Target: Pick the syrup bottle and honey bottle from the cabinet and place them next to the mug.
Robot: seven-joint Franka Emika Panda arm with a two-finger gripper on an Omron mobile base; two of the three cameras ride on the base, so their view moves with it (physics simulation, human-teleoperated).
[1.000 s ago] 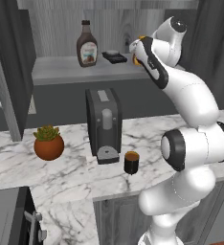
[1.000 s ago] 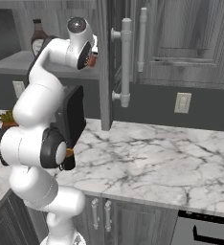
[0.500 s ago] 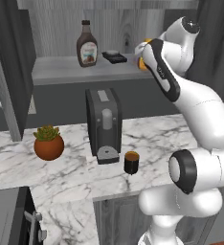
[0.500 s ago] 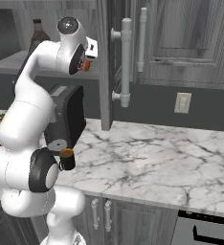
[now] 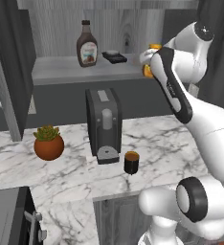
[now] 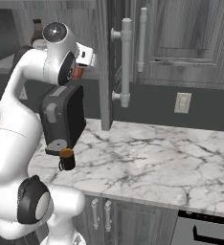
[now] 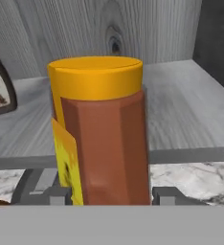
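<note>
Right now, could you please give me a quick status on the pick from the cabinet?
Pincer shut on honey bottle, at cabinet shelf edge. Syrup bottle on shelf, untouched. Mug on counter beside coffee machine, which stands below.

1. The cabinet point(image 5: 61, 33) looks like grey wood grain with a knot; its shelf is pale and matt.
2. The table point(image 6: 181, 158) is white, grey-veined marble.
3. The honey bottle point(image 7: 104, 143) looks like smooth amber plastic with a matt orange cap.
4. The syrup bottle point(image 5: 87, 45) is glossy dark brown.
</note>
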